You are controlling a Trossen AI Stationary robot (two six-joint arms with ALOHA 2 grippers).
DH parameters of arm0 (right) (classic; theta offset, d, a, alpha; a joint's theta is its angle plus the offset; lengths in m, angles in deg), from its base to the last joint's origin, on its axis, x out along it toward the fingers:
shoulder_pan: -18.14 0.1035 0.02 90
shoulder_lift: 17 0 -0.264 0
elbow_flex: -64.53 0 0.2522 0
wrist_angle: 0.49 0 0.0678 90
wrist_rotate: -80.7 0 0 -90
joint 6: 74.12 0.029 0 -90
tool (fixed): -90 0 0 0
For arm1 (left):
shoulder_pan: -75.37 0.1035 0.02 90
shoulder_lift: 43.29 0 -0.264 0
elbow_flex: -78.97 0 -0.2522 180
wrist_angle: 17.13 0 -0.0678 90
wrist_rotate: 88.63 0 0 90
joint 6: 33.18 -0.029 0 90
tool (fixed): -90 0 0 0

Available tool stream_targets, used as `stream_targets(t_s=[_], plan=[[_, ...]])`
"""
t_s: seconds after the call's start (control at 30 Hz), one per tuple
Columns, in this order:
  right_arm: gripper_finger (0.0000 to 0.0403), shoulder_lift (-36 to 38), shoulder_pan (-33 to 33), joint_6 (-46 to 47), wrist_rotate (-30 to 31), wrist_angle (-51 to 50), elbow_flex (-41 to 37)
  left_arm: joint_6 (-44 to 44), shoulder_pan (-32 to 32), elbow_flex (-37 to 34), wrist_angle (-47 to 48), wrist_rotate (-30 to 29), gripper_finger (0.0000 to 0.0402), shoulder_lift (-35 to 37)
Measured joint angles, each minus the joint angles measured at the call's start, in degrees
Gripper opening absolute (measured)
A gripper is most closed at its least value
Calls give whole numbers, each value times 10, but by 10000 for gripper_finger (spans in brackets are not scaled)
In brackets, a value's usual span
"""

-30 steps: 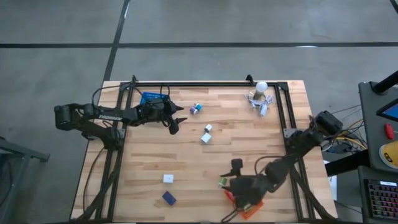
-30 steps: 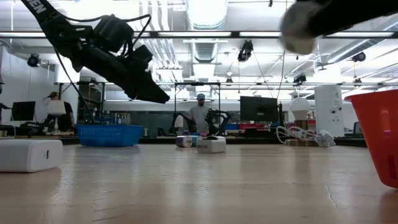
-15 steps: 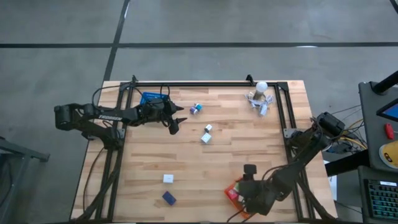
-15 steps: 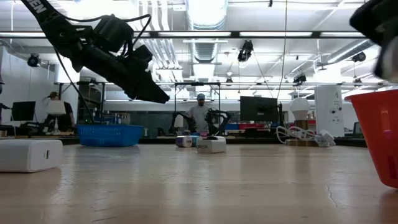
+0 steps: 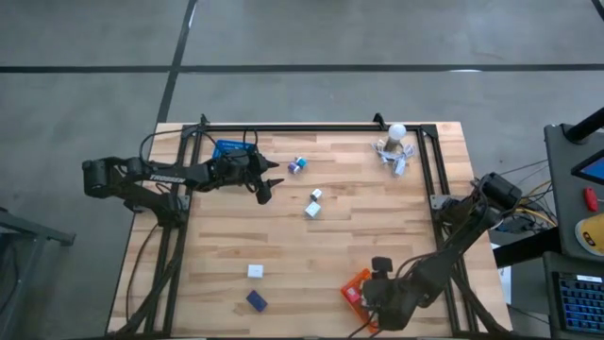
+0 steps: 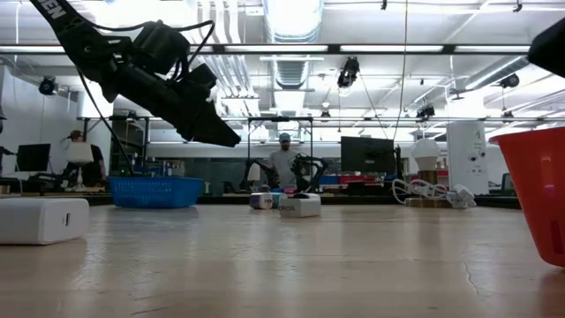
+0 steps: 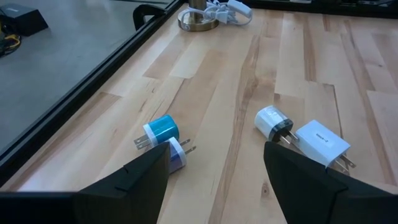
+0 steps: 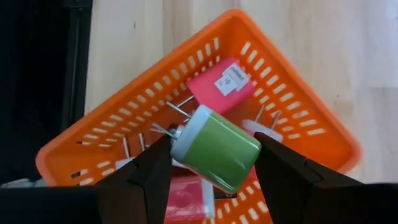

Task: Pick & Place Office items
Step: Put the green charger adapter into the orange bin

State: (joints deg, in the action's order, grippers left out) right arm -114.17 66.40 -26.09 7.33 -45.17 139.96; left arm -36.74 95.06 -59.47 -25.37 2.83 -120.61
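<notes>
My right gripper (image 8: 214, 180) hangs over the orange basket (image 8: 298, 124) at the table's near right, shut on a green plug with a white end (image 8: 217, 152). A pink box (image 8: 221, 84) and red and white items lie in that basket. My left gripper (image 7: 214, 171) stands open above the far left of the table, nothing between its fingers. Ahead of it a teal plug (image 7: 163, 130) and a blue-and-white one lie side by side. A round white plug (image 7: 272, 121) and a white box plug (image 7: 320, 140) lie on the wood beyond. My right gripper pinches the green plug's round sides (image 8: 247, 155) between its two fingers. The fingers come from above, slanting down. The plug is lifted clear over the orange basket and tilted, with its white end and metal prongs (image 8: 177, 118) pointing sideways.
A blue basket (image 5: 229, 148) stands at the far left beside my left arm. A lamp with a white bulb and a bundled white cord sits at the far right. A white box (image 5: 255, 271) and a blue block (image 5: 256, 300) lie near the front left. Bare wood lies between them.
My right gripper has swung toward the table's near right corner with the green plug, rolling and tipping more steeply downward, and now hangs over the orange basket. The plug stays in the hold.
</notes>
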Motion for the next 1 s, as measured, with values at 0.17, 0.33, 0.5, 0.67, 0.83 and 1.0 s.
stream_targets(t_s=[0.17, 0.33, 0.5, 0.67, 0.83, 1.0], plan=[[187, -12, -3, 1, -22, 3, 0, 0, 0, 0, 0, 0, 259, 0], [187, -15, -5, 1, -33, 3, 0, 0, 0, 0, 0, 0, 259, 0], [187, -15, -9, 0, -45, 4, -1, 2, 0, 0, 0, 0, 259, 0], [187, -15, -14, 1, -55, 4, -2, 2, 0, 0, 0, 0, 259, 0], [187, -15, -21, 1, -71, 4, -3, 2, 0, 0, 0, 0, 259, 0], [187, -15, -25, 10, -81, 7, -11, 2, 0, 0, 0, 0, 259, 0]])
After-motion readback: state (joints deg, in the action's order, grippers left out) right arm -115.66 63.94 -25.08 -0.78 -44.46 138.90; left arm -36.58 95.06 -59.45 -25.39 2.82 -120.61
